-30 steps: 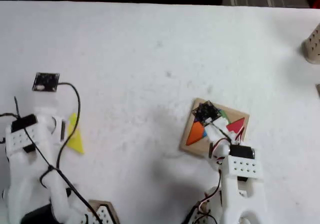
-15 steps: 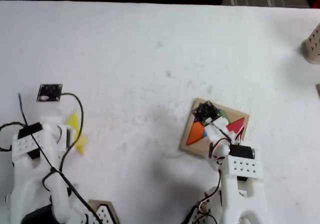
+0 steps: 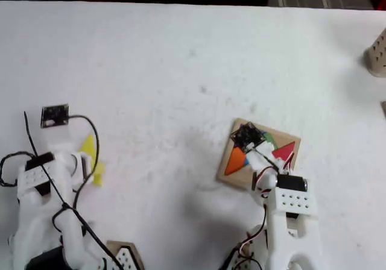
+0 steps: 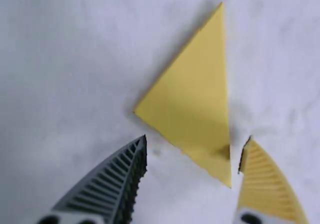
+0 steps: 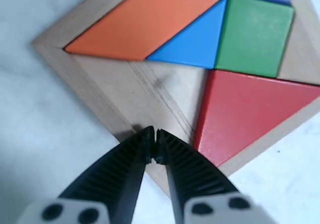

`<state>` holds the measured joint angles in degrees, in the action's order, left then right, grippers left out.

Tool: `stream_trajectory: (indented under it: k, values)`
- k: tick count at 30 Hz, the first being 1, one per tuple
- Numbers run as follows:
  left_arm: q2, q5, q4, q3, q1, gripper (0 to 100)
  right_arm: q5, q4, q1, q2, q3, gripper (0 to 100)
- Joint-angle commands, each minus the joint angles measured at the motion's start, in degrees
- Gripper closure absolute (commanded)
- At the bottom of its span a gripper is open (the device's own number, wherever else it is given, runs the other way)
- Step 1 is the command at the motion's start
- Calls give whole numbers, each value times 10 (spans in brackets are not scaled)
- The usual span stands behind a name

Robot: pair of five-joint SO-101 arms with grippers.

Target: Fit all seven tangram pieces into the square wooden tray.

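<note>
Now, left gripper [image 4: 195, 140]: spread wide, holding nothing; its dark finger [image 4: 115, 179] and yellow finger [image 4: 265, 179] straddle one end of the yellow triangle [image 4: 200, 114], tips just beside its edges. Contact cannot be told.
Yellow triangle: lies flat on the white table [image 3: 181, 59], toward the left side and the near edge, well apart from the tray.
Handling, judged: thin, rigid and light. The smooth painted faces are probably slippery, and with so little height there is not much edge for the pads to bite.
Where to grip, judged: across two opposite edges, fingers low against the table and closing squarely. The sharp tip would likely squirt out.
Right gripper [image 5: 154, 144]: pressed together and empty, above the near rim of the square wooden tray [image 5: 107, 101].
Tray: right of the table's middle, toward the near edge.
In tray: orange parallelogram [image 5: 145, 21], blue triangle [image 5: 192, 41], green square [image 5: 252, 34] and red triangle [image 5: 250, 111], all seated flush.
Gap: bare wood between the orange and red pieces, which looks like the yellow piece's slot.
Risk, judged: the parked right gripper overhangs that gap.
</note>
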<state>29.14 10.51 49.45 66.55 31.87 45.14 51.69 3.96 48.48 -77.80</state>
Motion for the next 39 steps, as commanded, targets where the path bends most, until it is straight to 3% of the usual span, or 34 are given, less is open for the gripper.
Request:
stream_trajectory:
  k: [1, 12, 16, 21, 28, 39]
  values:
    - [22, -47, -20, 1, 6, 688, 11, 6, -2, 1, -5, 982]
    - [19, -76, -77, 4, -15, 687, 11, 4, -7, 1, -5, 982]
    - [20, -76, -78, 0, -11, 679, 11, 4, -7, 1, -4, 982]
    - [19, -97, -49, -23, 0, 583, 10, 3, -7, 1, -4, 982]
    - [13, -104, -58, -28, 2, 596, -11, 3, -7, 1, -4, 982]
    - [-157, -104, -47, -136, 3, 596, -6, 3, -7, 1, -5, 982]
